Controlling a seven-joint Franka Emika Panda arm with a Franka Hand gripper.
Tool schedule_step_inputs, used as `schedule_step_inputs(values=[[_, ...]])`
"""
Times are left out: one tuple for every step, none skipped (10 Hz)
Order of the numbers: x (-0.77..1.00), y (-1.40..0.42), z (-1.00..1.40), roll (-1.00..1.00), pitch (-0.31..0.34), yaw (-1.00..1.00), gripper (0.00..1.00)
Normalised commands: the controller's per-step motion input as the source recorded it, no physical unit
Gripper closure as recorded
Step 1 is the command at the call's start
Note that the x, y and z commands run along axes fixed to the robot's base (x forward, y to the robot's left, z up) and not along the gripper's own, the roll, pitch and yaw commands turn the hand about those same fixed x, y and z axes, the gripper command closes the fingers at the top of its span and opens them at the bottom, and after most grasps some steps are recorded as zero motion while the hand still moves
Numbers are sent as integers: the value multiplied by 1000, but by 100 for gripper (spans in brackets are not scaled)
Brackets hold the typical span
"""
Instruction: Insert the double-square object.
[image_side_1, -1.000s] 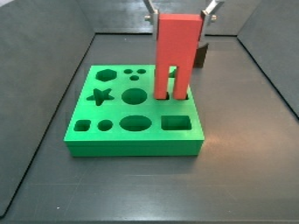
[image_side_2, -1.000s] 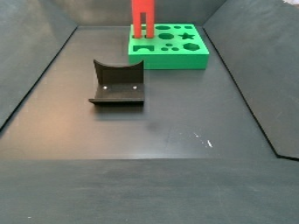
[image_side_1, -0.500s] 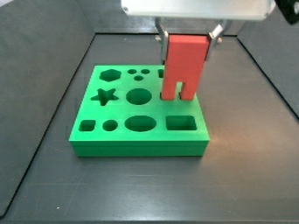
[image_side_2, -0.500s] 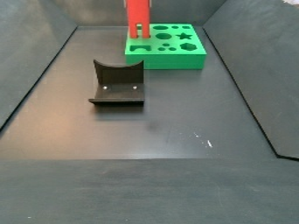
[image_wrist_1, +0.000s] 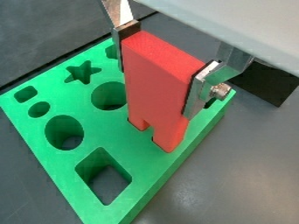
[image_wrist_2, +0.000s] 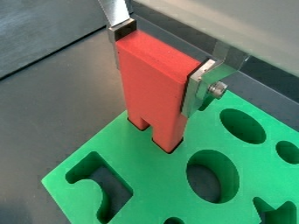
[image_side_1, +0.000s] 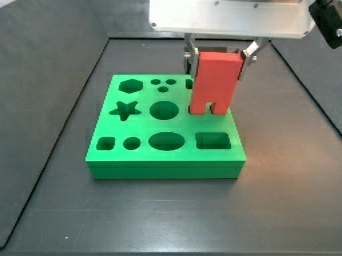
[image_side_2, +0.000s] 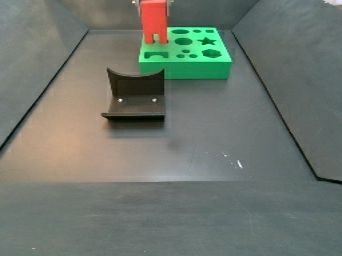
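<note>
The double-square object (image_side_1: 217, 82) is a tall red block that stands upright on the green board (image_side_1: 134, 150), at the middle of its right edge. Its two prongs reach down into the board's surface there. My gripper (image_side_1: 218, 50) is shut on the block's top. In both wrist views a silver finger presses each side of the block (image_wrist_1: 158, 83) (image_wrist_2: 152, 87), and the slot between the prongs shows just above the green board (image_wrist_1: 59, 105) (image_wrist_2: 140, 179). In a side view the block (image_side_2: 154, 20) stands at the board's (image_side_2: 194, 55) left edge.
The board has other holes: a star (image_side_1: 127, 110), round ones (image_side_1: 163, 108) and a square (image_side_1: 210, 140). The fixture (image_side_2: 134, 95) stands on the dark floor away from the board. A dark block (image_wrist_1: 267, 83) lies just past the board's edge. Dark walls enclose the floor.
The gripper has come down with the red block, whose prongs now sit lower in the board. The board has shifted slightly sideways.
</note>
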Motion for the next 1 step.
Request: schedule_step_inputs(values=[[0,0,0,0,0,0,100]])
